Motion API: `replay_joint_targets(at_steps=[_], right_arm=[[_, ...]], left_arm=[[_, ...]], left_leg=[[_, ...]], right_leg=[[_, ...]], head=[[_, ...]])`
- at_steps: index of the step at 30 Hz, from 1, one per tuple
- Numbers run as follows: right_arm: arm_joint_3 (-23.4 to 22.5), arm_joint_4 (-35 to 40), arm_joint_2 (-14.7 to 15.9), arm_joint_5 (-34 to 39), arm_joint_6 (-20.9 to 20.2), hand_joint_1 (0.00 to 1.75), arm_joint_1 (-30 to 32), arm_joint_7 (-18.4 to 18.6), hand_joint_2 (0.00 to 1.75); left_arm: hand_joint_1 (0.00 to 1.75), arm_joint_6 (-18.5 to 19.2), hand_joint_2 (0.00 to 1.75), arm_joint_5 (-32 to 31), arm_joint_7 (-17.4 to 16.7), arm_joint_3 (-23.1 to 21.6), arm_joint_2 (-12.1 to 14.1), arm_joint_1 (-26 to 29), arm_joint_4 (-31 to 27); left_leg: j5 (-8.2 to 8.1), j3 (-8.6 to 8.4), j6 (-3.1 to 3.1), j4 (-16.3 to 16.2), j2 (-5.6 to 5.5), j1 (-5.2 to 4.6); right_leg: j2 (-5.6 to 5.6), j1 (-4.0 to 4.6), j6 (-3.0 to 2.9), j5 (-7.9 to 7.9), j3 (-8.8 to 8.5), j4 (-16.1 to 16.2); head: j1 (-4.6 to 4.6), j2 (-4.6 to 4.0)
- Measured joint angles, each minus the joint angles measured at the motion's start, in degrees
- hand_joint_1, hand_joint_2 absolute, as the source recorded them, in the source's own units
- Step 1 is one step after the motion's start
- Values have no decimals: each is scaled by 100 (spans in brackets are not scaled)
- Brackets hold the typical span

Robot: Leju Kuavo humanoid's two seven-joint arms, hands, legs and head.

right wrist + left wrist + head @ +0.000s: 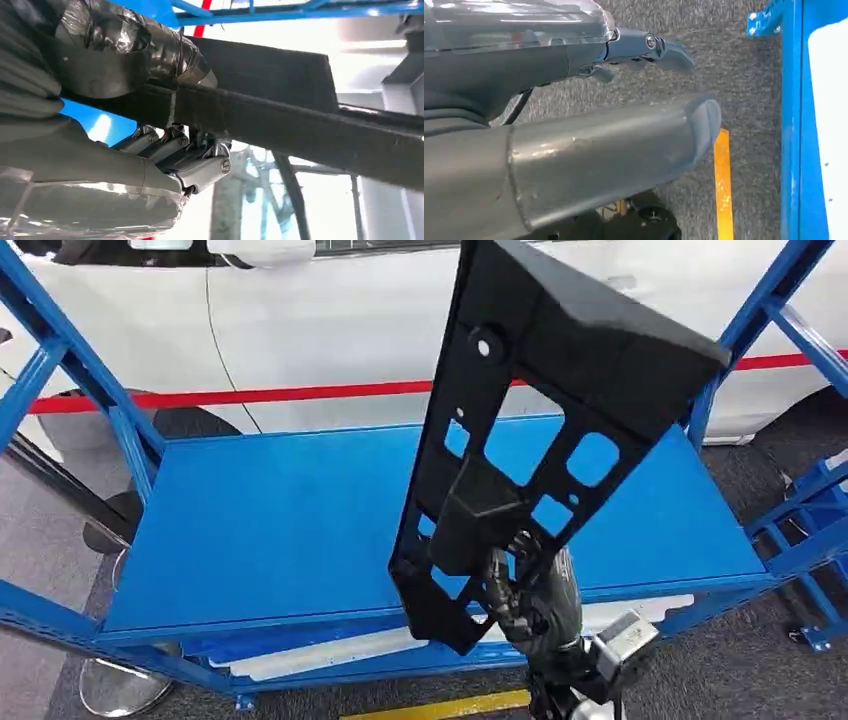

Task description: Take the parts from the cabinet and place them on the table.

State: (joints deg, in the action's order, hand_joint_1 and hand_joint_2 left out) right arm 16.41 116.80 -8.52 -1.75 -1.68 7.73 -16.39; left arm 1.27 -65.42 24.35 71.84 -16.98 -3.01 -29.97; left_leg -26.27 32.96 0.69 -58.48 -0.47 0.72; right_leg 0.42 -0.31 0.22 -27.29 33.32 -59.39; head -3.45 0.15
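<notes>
Right hand (530, 602) grips black part (560, 390) over blue shelf (280, 520); left hand (574, 100) seemingly empty.

black part (560, 410) top cut off by edge.

Matte black part (560, 390), pierced with cut-outs. Bright blue shelf (280, 520) and frame; white car body (340, 310) behind, red stripe (250, 395) across it. Grey speckled carpet (734, 85), yellow floor line (723, 190); grey right hand (535, 605).
</notes>
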Motion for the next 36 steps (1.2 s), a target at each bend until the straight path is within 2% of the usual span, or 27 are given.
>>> replay_joint_targets(at_steps=[1,2,3,5,6,7,8,9,11,12,14,16,17,19,21,22,23,24,25,26,27,28,31,32,33,34,36], right_arm=[[0,39,-2,-2,-41,175,81,-7,175],[0,77,-11,-31,-83,175,138,-33,175],[0,118,-22,-74,-142,175,193,-59,175],[2,190,-52,-131,-273,175,280,-107,175],[2,207,-59,-151,-343,175,309,-114,175],[2,223,-61,-181,-397,175,337,-116,175],[2,232,-63,-201,-441,175,357,-120,175],[2,236,-66,-227,-454,175,360,-120,175],[7,269,-83,-262,-498,175,365,-120,175],[13,280,-101,-271,-525,175,367,-122,175],[26,286,-111,-278,-562,175,362,-153,175],[44,295,-111,-278,-642,175,366,-175,175],[48,302,-109,-278,-656,175,364,-190,175],[48,319,-109,-280,-660,175,366,-201,175],[50,319,-109,-286,-675,175,367,-205,175],[50,319,-107,-288,-693,175,367,-208,175],[50,319,-107,-295,-708,175,367,-208,175],[50,319,-107,-295,-719,175,367,-208,175],[52,319,-107,-295,-725,175,366,-210,175],[61,319,-107,-297,-728,175,363,-214,175],[70,323,-107,-297,-728,175,357,-219,175],[83,326,-107,-302,-730,175,344,-223,175],[103,326,-107,-313,-734,175,348,-249,175],[111,326,-109,-313,-732,175,348,-251,175],[120,326,-109,-313,-732,175,336,-256,175],[129,326,-111,-313,-734,175,337,-258,175],[136,326,-111,-313,-747,175,339,-258,175]], left_arm=[[0,15,0,-7,-39,19,-33,11,-58],[0,24,0,-26,-70,48,-59,7,-111],[0,41,0,-50,-107,68,-81,10,-174],[0,74,0,-87,-175,98,-131,14,-290],[0,83,0,-107,-186,103,-155,17,-334],[0,92,0,-116,-201,107,-166,19,-371],[0,96,0,-118,-208,109,-177,23,-398],[0,98,0,-120,-214,109,-186,24,-432],[0,98,0,-122,-225,109,-205,9,-496],[0,98,0,-125,-227,109,-205,-14,-531],[0,101,0,-142,-236,109,-227,-20,-559],[0,92,0,-181,-245,122,-227,-8,-561],[0,85,0,-199,-247,136,-238,-4,-559],[0,55,0,-214,-247,142,-236,-15,-559],[0,41,0,-238,-238,153,-236,-13,-559],[0,26,0,-240,-234,164,-236,-14,-557],[0,13,0,-240,-227,177,-236,-14,-555],[0,9,0,-240,-225,184,-236,-14,-551],[0,2,0,-240,-223,190,-236,-16,-537],[0,-9,0,-240,-219,199,-234,-21,-522],[0,-13,0,-240,-216,203,-234,-32,-511],[0,-24,0,-243,-205,208,-232,-30,-507],[0,-28,0,-243,-197,232,-218,-29,-492],[0,-33,0,-243,-197,245,-208,-9,-485],[0,-33,0,-243,-190,249,-201,-22,-476],[0,-33,0,-243,-190,249,-201,-21,-467],[0,-33,0,-243,-190,249,-190,-24,-459]], left_leg=[[12,8,-35,1,-2,2],[-105,27,-71,-71,11,26],[-331,110,-82,-248,16,24],[-902,388,-113,-1054,16,30],[-1110,511,-124,-1461,16,30],[-1205,551,-125,-1712,16,30],[-1158,440,-116,-1664,16,30],[-1019,199,-94,-1351,16,28],[-660,-577,-6,-189,16,4],[-718,-794,39,253,15,-19],[-595,-746,56,215,12,-76],[-486,-709,115,217,12,-103],[-355,-663,154,281,47,-21],[-219,-492,240,284,91,-25],[-89,-325,244,275,105,-30],[-21,-232,233,256,114,-30],[50,-113,215,226,115,-27],[92,-18,196,192,121,-23],[131,77,175,149,121,-18],[167,160,149,105,118,-14],[191,209,119,47,111,-14],[213,273,85,-8,98,-44],[355,293,-39,18,101,-30],[393,333,-79,12,87,-29],[185,408,-98,-82,80,-1],[-187,487,-118,-322,79,2],[-864,653,-167,-1118,82,5]], right_leg=[[-4,-26,-51,35,16,29],[-33,-53,-117,81,26,66],[-40,-51,-169,112,64,67],[-59,-37,-211,182,164,62],[-65,-24,-218,223,222,60],[-67,-9,-218,271,285,52],[-67,1,-214,317,349,45],[-65,13,-208,360,405,35],[-55,25,-182,458,503,27],[-64,25,-153,507,510,17],[-75,13,-63,594,519,41],[-74,-6,-1,724,506,109],[-59,3,35,703,543,100],[-42,-20,80,23,706,-317],[-42,-46,138,-606,885,-1156],[-42,-49,162,-718,924,-1519],[-43,-58,179,-605,851,-1679],[-45,-69,186,-425,685,-1590],[-45,-82,186,-224,385,-1278],[-45,-95,178,-122,-13,-785],[-41,-102,165,-219,-409,-273],[-34,-54,132,-406,-647,155],[-24,-5,-7,-368,-558,140],[-40,-54,-79,-283,-489,188],[-70,-62,-138,-209,-425,186],[-70,-59,-200,-136,-331,186],[-76,-33,-216,7,-148,181]], head=[[0,0],[0,0],[0,0],[0,0],[0,0],[0,0],[0,0],[0,0],[0,0],[0,0],[2,0],[0,0],[0,0],[0,0],[0,0],[0,0],[-2,0],[0,0],[0,0],[0,0],[0,0],[-2,0],[2,0],[4,0],[4,0],[4,0],[4,0]])
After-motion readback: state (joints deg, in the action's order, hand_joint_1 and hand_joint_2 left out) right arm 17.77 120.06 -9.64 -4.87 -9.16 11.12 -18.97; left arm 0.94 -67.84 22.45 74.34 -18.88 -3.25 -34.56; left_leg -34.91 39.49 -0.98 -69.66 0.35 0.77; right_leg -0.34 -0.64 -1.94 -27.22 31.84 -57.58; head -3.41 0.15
